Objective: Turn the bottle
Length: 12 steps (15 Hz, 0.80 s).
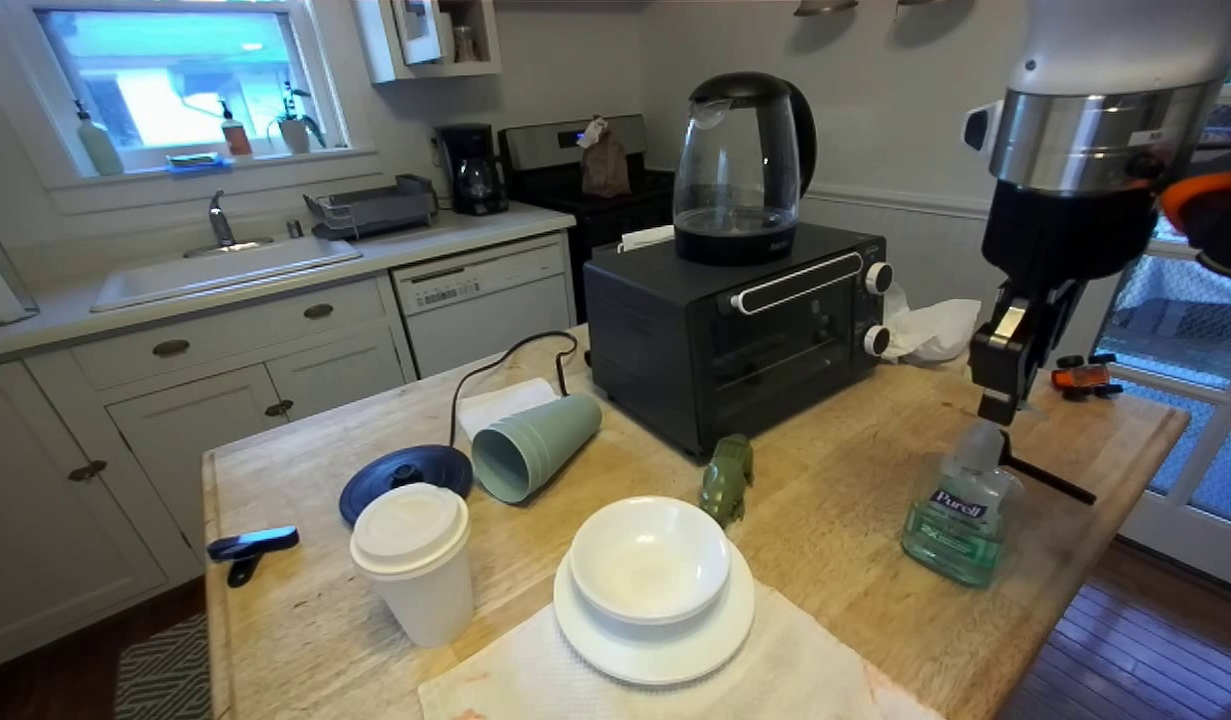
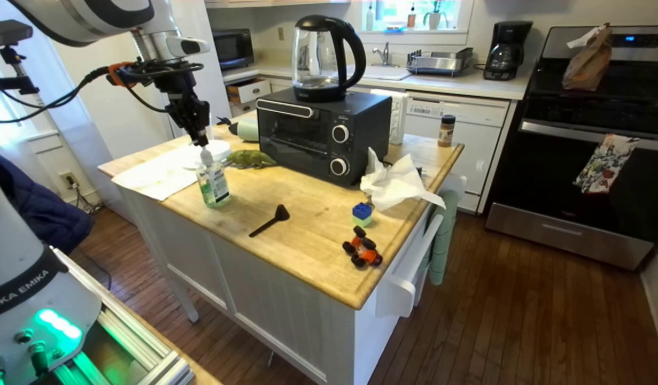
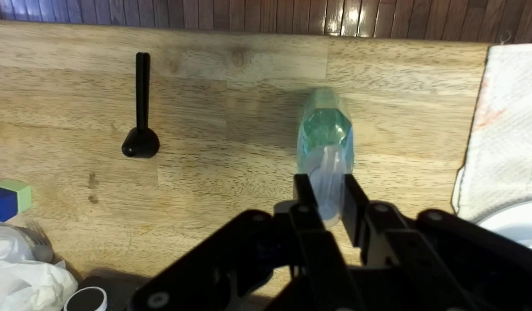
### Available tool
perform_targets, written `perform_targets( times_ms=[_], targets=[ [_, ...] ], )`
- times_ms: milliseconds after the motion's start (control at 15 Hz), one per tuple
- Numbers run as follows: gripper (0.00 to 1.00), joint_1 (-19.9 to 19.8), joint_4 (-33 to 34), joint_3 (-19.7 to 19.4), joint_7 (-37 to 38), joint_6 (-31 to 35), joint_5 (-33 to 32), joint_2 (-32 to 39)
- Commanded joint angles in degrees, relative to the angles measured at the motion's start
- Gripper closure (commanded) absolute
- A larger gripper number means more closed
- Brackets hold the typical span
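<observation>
The bottle is a clear plastic pump bottle with green liquid. It stands on the wooden table in both exterior views (image 1: 960, 525) (image 2: 213, 184) and shows from above in the wrist view (image 3: 326, 127). My gripper (image 1: 997, 408) (image 2: 200, 141) points down onto the bottle's top from above. In the wrist view the black fingertips (image 3: 327, 185) lie on either side of the translucent pump head, with little gap. The gripper is shut on the pump head, whose top is partly hidden between the fingers. The nozzle points toward the near table edge in the wrist view.
A black scoop (image 2: 272, 220) (image 3: 141, 142) lies beside the bottle. The toaster oven (image 1: 735, 340) with the glass kettle (image 1: 740, 180) stands behind. A green toy (image 1: 727, 480), a white bowl (image 1: 650, 560) on a plate and a cloth (image 3: 508, 129) lie on the other side.
</observation>
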Motion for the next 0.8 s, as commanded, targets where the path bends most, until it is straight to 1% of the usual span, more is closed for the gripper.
perform_targets(
  times_ms=[0,133,333,533,600,667,733],
  targets=[
    [0.95,-1.57,0.28,0.49,3.51,-1.38,-1.0,-0.83],
    [0.95,-2.58,0.96,0.22,6.99,-2.73,0.06,-1.04],
    [0.95,-5.18,1.77,0.33,14.3,-5.05,-0.3,-1.84],
    [0.95,-7.72,2.8,-0.22,20.02,-7.1,0.19,-2.36],
    [0.95,-6.31,1.83,-0.16,16.39,-5.11,0.05,-1.15],
    [0.8,-6.68,1.95,-0.27,16.58,-5.25,0.02,-1.2],
    [0.8,-6.64,1.87,-0.28,16.52,-5.24,0.02,-1.11]
  ],
)
